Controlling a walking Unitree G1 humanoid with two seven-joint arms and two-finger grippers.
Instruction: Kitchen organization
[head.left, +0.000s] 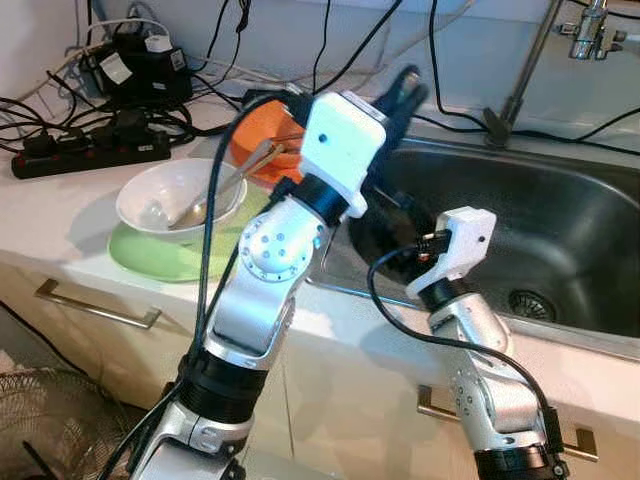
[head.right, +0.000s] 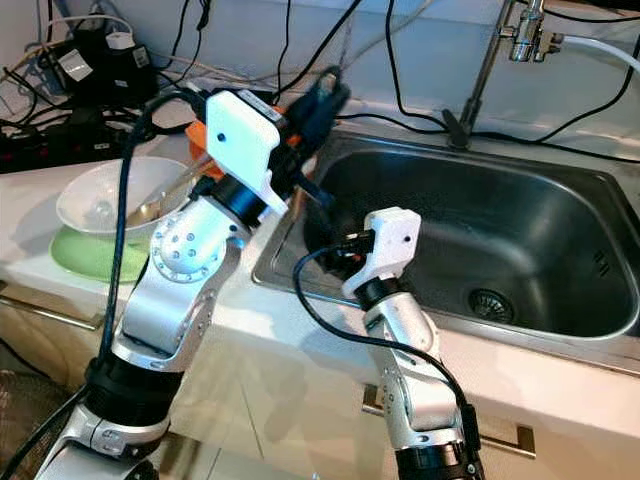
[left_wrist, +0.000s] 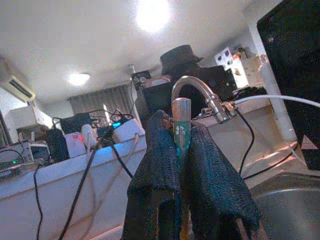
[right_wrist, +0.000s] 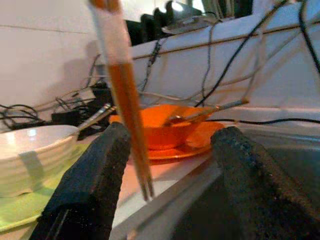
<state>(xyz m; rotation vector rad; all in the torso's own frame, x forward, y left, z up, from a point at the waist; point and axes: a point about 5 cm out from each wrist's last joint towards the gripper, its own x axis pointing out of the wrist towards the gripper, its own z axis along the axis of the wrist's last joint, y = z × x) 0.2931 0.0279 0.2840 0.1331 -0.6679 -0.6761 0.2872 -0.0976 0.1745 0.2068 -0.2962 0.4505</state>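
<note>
My left gripper (head.left: 405, 88) is raised above the sink's left rim and is shut on a pair of brown chopsticks (left_wrist: 181, 120). The chopsticks (right_wrist: 125, 95) hang down from it, tips pointing down, close to one finger of my right gripper (right_wrist: 172, 137). That gripper hovers above the left part of the steel sink (head.left: 560, 230) and is open, with nothing between its fingers. On the counter to the left, a white bowl (head.left: 165, 195) with a metal spoon rests on a green plate (head.left: 150, 258). Behind it is an orange bowl (right_wrist: 160, 127) with a spoon on an orange plate.
A faucet (head.left: 590, 30) stands at the sink's back right. Black power strips and tangled cables (head.left: 110, 110) crowd the counter's back left, and more cables run along the wall. Cabinet handles (head.left: 95, 305) line the counter front. The sink drain (head.left: 525, 300) lies at the basin floor.
</note>
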